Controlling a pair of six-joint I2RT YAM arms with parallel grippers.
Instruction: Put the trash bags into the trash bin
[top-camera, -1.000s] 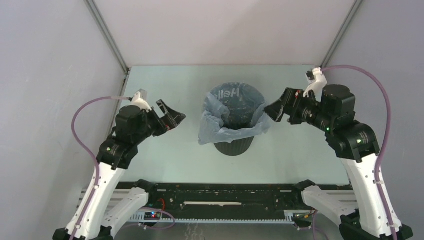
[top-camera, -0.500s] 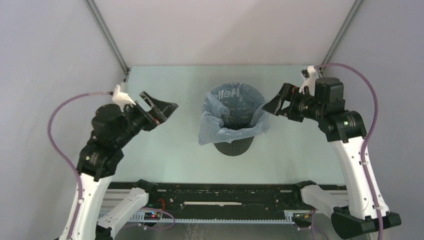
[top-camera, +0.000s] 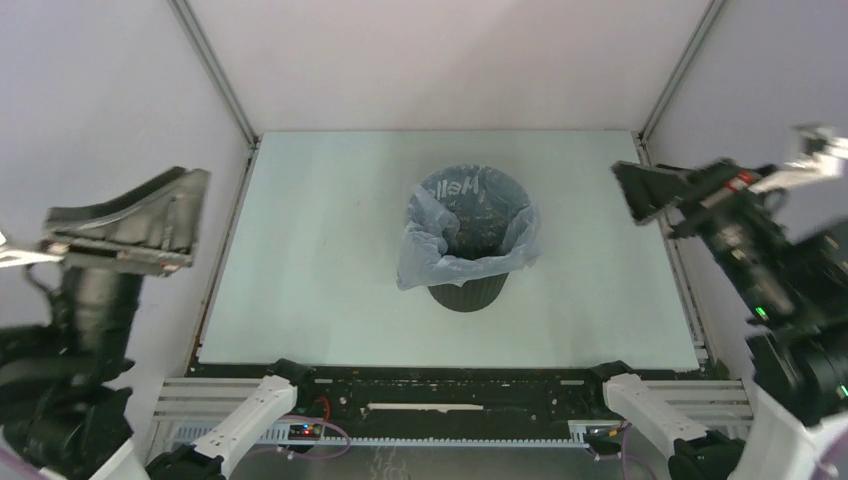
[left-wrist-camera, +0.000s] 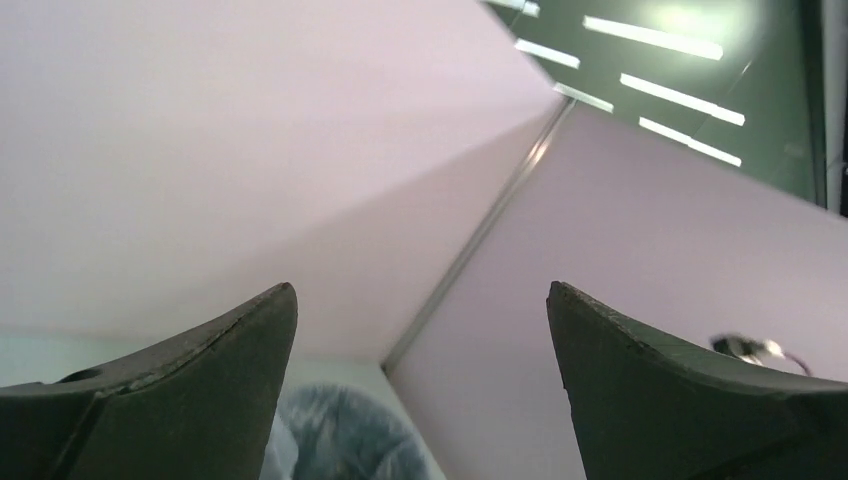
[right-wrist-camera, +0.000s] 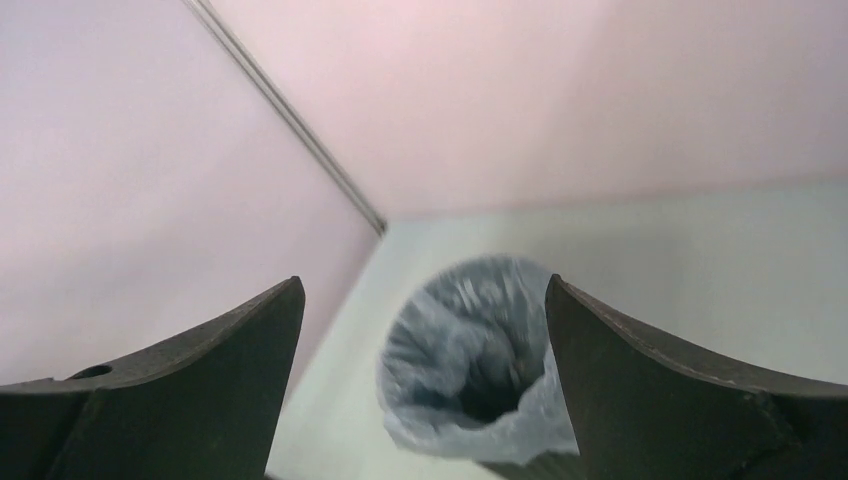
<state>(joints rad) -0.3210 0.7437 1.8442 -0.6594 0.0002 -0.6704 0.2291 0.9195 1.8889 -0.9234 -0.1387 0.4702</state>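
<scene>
On the table (top-camera: 300, 300) the black bin (top-camera: 466, 292) stands central, the pale blue bag (top-camera: 420, 262) lining it and folded over its rim (loosest at front left), so the job looks done. The left gripper (top-camera: 193, 222) and right gripper (top-camera: 630, 195) gape wide, empty, well aside.

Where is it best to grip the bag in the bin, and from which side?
Likely the loose flap of the bag hanging over the bin's left rim, coming from the left: it droops clear of the wall, so only film gets pinched.
</scene>
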